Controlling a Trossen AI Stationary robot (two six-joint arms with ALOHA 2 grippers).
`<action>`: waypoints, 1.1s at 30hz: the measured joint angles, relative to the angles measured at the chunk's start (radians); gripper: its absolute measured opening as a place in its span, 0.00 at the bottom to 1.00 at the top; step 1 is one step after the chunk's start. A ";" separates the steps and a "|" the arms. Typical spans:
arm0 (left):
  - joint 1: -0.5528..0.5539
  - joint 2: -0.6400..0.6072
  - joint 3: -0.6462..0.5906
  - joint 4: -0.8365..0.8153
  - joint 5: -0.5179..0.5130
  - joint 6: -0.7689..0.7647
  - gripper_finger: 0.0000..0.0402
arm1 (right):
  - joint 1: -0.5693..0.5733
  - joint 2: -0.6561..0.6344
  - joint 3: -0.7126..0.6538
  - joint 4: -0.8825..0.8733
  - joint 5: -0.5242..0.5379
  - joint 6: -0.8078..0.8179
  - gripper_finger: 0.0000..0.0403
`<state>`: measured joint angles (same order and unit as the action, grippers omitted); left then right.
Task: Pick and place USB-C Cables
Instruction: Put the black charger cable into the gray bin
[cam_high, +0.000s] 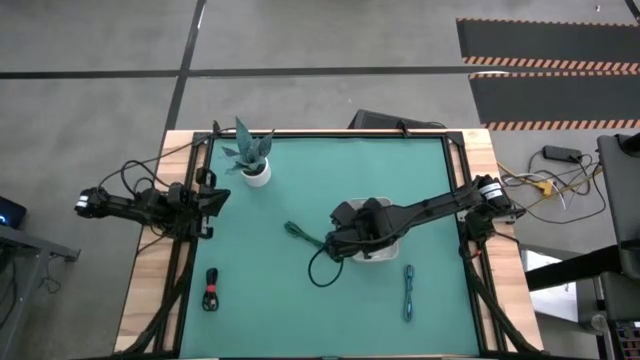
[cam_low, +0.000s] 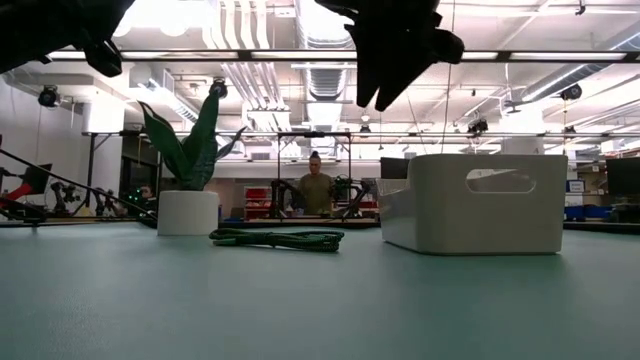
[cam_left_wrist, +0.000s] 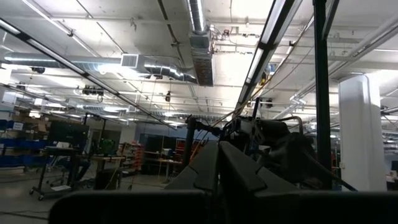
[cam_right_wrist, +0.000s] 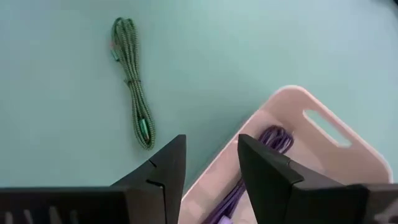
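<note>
My right gripper (cam_high: 345, 237) (cam_right_wrist: 211, 165) is open and empty, pointing down above the left rim of the white tray (cam_high: 383, 256) (cam_right_wrist: 348, 152). A purple cable (cam_right_wrist: 277, 138) lies inside the tray. A dark green cable (cam_high: 300, 235) (cam_right_wrist: 134, 93) (cam_low: 278, 238) lies flat on the mat just left of the tray. A black and red cable (cam_high: 211, 290) lies at the near left. A teal cable (cam_high: 409, 292) lies at the near right. My left gripper (cam_high: 213, 200) (cam_left_wrist: 217, 168) is shut and empty at the table's left edge, held high.
A potted plant in a white pot (cam_high: 256, 172) (cam_low: 188, 212) stands at the far left of the green mat (cam_high: 330, 320). A thin dark wire loop (cam_high: 320, 270) hangs from my right arm. A person (cam_low: 315, 190) stands in the room behind.
</note>
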<state>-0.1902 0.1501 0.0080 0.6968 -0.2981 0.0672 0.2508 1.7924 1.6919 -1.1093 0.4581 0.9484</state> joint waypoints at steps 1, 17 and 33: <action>0.000 0.000 0.000 0.000 0.000 0.000 0.00 | 0.000 0.000 0.003 0.001 0.007 -0.015 0.34; 0.000 0.000 0.000 -0.002 -0.002 -0.003 0.00 | 0.000 0.000 0.055 0.038 -0.021 -0.141 0.34; 0.000 0.000 0.000 -0.004 -0.002 -0.007 0.00 | 0.014 -0.019 0.094 0.008 -0.427 -0.156 0.27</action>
<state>-0.1902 0.1501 0.0082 0.6933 -0.3000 0.0604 0.2653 1.7734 1.7855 -1.1018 0.0315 0.7920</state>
